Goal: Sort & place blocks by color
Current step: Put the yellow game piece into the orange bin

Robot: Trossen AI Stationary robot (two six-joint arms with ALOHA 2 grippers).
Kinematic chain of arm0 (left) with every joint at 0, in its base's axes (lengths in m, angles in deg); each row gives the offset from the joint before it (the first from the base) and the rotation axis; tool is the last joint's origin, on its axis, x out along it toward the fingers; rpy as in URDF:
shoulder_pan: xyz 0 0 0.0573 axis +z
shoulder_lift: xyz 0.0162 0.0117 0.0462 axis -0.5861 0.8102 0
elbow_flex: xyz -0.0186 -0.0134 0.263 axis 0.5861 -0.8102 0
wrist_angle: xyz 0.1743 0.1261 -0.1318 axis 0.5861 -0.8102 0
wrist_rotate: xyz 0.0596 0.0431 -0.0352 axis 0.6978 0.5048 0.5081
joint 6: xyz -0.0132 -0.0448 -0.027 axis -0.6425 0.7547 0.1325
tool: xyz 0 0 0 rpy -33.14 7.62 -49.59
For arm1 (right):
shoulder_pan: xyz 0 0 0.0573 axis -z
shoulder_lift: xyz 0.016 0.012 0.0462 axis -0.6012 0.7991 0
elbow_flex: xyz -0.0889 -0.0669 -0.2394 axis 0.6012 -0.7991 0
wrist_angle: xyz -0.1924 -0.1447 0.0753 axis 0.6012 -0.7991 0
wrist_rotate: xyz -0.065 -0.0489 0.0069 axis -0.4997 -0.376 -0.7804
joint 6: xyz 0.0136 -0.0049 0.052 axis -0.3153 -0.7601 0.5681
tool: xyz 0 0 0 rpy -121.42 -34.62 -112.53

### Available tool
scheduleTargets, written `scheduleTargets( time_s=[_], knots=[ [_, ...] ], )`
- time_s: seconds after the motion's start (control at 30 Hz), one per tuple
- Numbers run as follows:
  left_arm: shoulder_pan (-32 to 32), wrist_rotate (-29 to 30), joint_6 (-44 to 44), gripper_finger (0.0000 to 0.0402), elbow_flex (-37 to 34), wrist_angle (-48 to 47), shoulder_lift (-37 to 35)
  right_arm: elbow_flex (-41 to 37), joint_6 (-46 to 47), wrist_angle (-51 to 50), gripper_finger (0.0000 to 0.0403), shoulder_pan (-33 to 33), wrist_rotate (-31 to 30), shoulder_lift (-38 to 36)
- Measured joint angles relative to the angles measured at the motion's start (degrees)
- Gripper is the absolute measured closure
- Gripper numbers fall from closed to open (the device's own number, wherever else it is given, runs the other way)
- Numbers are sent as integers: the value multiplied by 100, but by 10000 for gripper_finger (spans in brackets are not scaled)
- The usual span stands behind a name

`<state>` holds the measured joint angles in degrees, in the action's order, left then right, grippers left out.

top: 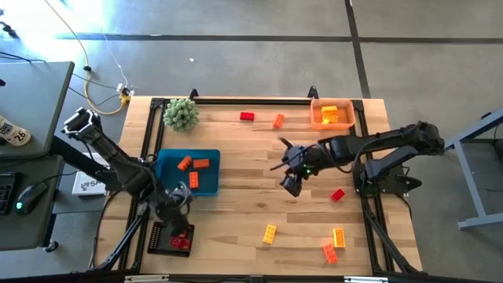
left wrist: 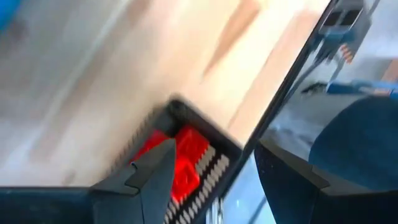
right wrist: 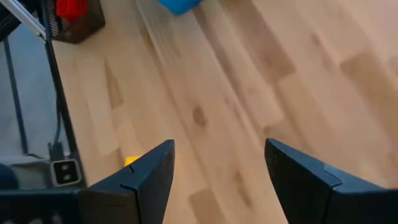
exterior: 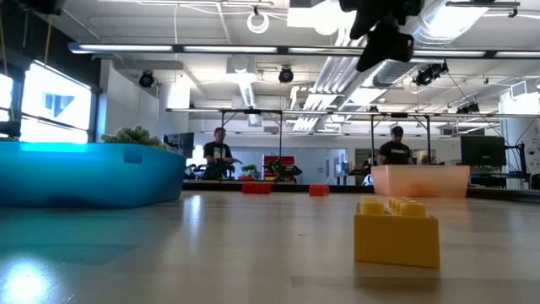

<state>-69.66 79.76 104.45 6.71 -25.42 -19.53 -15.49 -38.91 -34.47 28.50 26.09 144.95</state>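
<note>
Blocks: we see small studded plastic toy bricks in red, orange and yellow, some loose on the pale wooden bench [top: 236, 212], others already in containers.
Loose near the far edge: a red brick [top: 247, 116] and an orange brick [top: 278, 120] lie well apart from the rest.
Loose on the near side: a yellow brick [top: 269, 233], a second yellow brick [top: 339, 237] with an orange one [top: 329, 252] just beside it, and a red brick [top: 337, 195] nearer the middle right.
Blue tray: we find three orange bricks [top: 192, 163] inside the shallow blue plastic tray [top: 208, 183] on the left.
Orange tray: yellow bricks [top: 331, 115] rest in the translucent orange tray [top: 348, 123] at the far right corner.
Black basket: red bricks [top: 181, 241] lie in the black slatted basket [top: 159, 236] at the near left corner.
Left hand [top: 178, 206]: we place it just above the black basket, fingers spread wide, holding nothing.
Right hand [top: 291, 182]: it hovers over bare wood near the bench's middle, fingers wide apart and empty.
Plant: a fuzzy green ball-shaped plant [top: 181, 115] stands at the far left.
Background: in the low view, two people [exterior: 221, 152] are visible in the room beyond the bench.
</note>
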Motion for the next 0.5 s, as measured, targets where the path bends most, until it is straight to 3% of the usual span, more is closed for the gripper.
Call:
scheduleTargets(
  time_s=[0.33,0.5],
  knots=[
    [1271,969,-1270,196,0,112,-162,0,2100,-866,166,-606,-8,0],
    [1865,1085,-1920,196,0,566,-162,2,3026,-1575,166,-963,-324,0]
  ],
)
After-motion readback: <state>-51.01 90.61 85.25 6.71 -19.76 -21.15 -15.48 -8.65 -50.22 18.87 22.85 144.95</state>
